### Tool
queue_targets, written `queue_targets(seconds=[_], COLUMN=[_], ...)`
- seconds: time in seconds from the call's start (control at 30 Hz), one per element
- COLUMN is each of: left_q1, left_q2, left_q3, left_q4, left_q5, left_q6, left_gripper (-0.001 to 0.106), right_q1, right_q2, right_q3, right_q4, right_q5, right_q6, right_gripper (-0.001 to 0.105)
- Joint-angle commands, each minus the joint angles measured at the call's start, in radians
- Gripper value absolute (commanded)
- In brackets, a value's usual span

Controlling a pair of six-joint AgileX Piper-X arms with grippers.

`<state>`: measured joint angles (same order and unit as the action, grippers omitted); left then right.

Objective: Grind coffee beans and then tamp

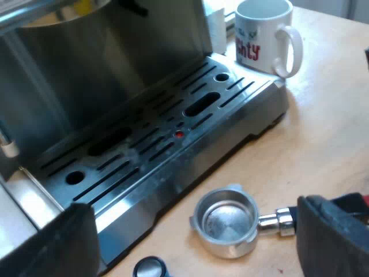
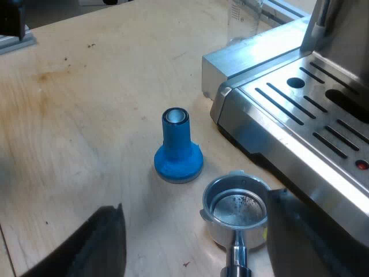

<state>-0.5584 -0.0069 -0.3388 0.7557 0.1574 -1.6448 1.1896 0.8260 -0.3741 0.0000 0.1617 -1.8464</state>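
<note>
Wooden tabletop [image 2: 86, 115] is carrying everything, op. You're seeing L gripper [image 1: 193, 222] spreading its fingers [image 1: 331, 236] wide, gripping nothing. Metal holder [image 1: 226, 220] is lying loose on the wood betw. them, handle passing behind one finger. R gripper [image 2: 196, 213] is gaping too, nothing held, holder's basket sitting by one finger. Blue tamper [image 2: 177, 147] is standing upright near holder, not touching. Espresso machine [image 1: 69, 86] is sitting just beyond. Mug [image 1: 262, 34] is standing by its drip tray [image 1: 173, 138] corner, and measuring glass [image 2: 242, 17] is standing near the machine's side.

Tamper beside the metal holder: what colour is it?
Blue, with a silvery top end. The tamper shows best in the right wrist view.
</note>
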Motion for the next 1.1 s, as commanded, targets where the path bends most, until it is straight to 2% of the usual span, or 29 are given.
queue_targets(seconds=[0.03, 0.13, 0.5, 0.67, 0.77, 0.83, 0.9, 1.1], left_q1=[-0.002, -0.002, -0.002, 0.021, 0.063, 0.097, 0.117, 0.103], left_q2=[-0.027, 0.033, 0.291, 0.4, 0.456, 0.506, 0.538, 0.597], left_q3=[-0.013, -0.023, -0.031, -0.048, -0.063, -0.068, -0.067, -0.067], left_q4=[-0.007, -0.007, -0.043, -0.056, -0.071, -0.085, -0.088, -0.106], left_q5=[-0.041, -0.054, -0.056, -0.115, -0.074, -0.009, 0.012, 0.011], left_q6=[-0.033, -0.068, -0.084, -0.121, -0.126, -0.124, -0.12, -0.072], left_gripper=[0.071, 0.071, 0.071, 0.071, 0.071, 0.071, 0.071, 0.071], right_q1=[0.002, 0.002, 0.002, 0.002, 0.002, 0.002, 0.002, 0.002], right_q2=[-0.004, -0.004, -0.004, -0.004, -0.004, -0.004, -0.004, -0.004], right_q3=[-0.001, -0.001, -0.001, -0.001, -0.001, -0.001, -0.001, -0.001], right_q4=[0.0, 0.0, 0.0, 0.0, 0.0, 0.0, 0.0, 0.0], right_q5=[-0.001, -0.001, -0.001, -0.001, -0.001, -0.001, -0.001, -0.001], right_q6=[-0.012, -0.012, -0.012, -0.012, -0.012, -0.012, -0.012, -0.012], right_gripper=[0.068, 0.068, 0.068, 0.068, 0.068, 0.068, 0.068, 0.068])
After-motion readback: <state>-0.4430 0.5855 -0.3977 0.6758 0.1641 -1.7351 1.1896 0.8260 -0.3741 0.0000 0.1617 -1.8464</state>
